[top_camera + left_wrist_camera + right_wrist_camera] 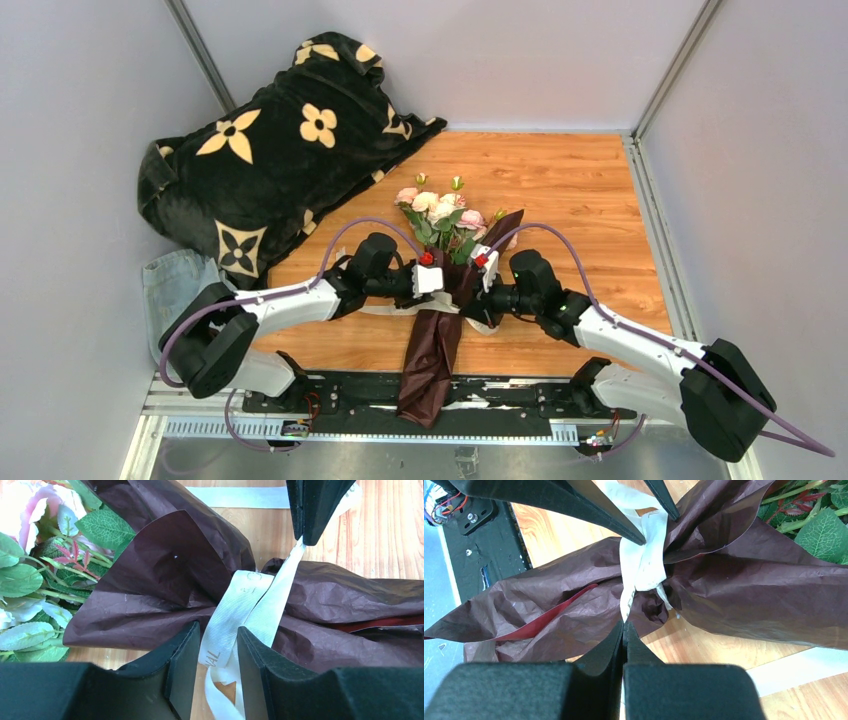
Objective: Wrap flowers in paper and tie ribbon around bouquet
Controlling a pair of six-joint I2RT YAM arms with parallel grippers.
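The bouquet lies along the middle of the wooden table, the flowers (440,212) pointing away from the arms and the maroon paper (428,360) tapering over the near edge. The ribbon (240,605) is wound round the pinched waist of the paper (165,580). My left gripper (219,635) stands open at the waist, with ribbon strands running loosely between its fingers. My right gripper (625,625) is shut on a taut ribbon strand (641,565) on the opposite side of the waist. In the top view the two grippers (432,280) (482,275) face each other across the bouquet.
A black blanket (270,150) with cream flower prints is heaped at the back left, and a blue denim cloth (175,285) lies below it. A black rail (330,400) runs along the near edge. A loose length of ribbon (799,667) lies flat on the wood.
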